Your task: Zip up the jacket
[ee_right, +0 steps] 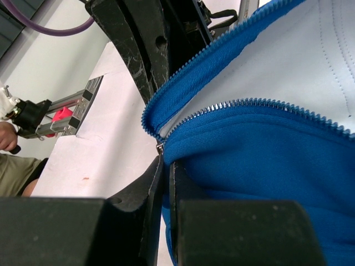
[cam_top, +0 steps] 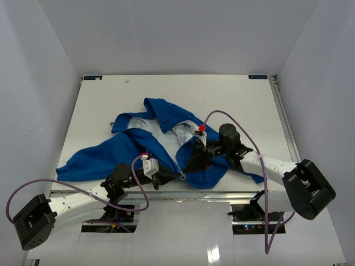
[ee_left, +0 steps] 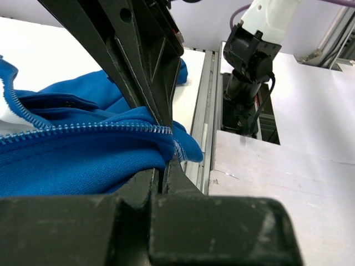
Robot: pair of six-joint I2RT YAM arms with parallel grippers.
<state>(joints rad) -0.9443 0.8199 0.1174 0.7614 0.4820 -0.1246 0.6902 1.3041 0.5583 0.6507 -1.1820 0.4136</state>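
**Two Pinch Points on the Jacket (cam_top: pixel 127 151)**

We find the soft, knit-textured blue garment crumpled and unzipped on the flat white tabletop (cam_top: pixel 111 94), near its front edge. The left end effector (ee_left: pixel 166 145) has its black fingers pressed together on the toothed zipper edge (ee_left: pixel 83 130). The right end effector (ee_right: pixel 165 158) pinches the hem beside the smooth pale lining (ee_right: pixel 288 61).

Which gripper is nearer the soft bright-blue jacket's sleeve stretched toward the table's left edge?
Left. The left gripper pinches the jacket right of that sleeve; the right gripper grips farther right, past the zipper.
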